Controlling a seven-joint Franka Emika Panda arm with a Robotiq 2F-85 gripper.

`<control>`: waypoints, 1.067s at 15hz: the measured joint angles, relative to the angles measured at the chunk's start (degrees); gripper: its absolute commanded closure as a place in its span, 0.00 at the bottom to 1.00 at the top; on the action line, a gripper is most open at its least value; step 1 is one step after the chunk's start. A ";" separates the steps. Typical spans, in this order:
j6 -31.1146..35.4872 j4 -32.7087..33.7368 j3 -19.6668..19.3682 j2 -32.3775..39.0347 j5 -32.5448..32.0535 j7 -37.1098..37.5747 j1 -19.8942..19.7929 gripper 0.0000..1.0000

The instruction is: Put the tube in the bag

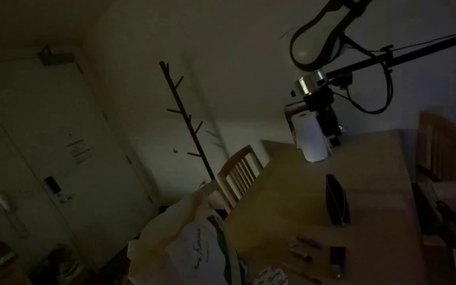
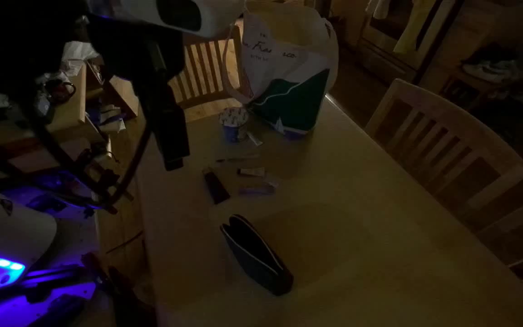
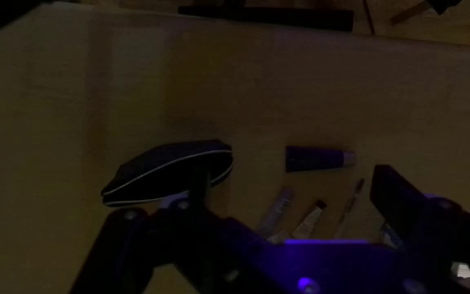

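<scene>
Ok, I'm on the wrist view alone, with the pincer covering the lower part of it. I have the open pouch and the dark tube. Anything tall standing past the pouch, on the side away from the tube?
Observer: Yes. In an exterior view, a white paper roll stands on end there, with the pouch between it and the dark tube.
Operator: Good to know. And by the long table edge that my picture doesn't reach?
Observer: At least one wooden chair stands along it; an exterior view shows its slatted back.
</scene>
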 measured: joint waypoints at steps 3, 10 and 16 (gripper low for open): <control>0.00 0.00 0.00 0.00 0.00 0.00 0.00 0.00; 2.97 0.00 0.08 0.80 0.09 -0.98 0.10 0.00; 13.54 0.60 -0.05 9.02 3.54 -12.23 1.94 0.00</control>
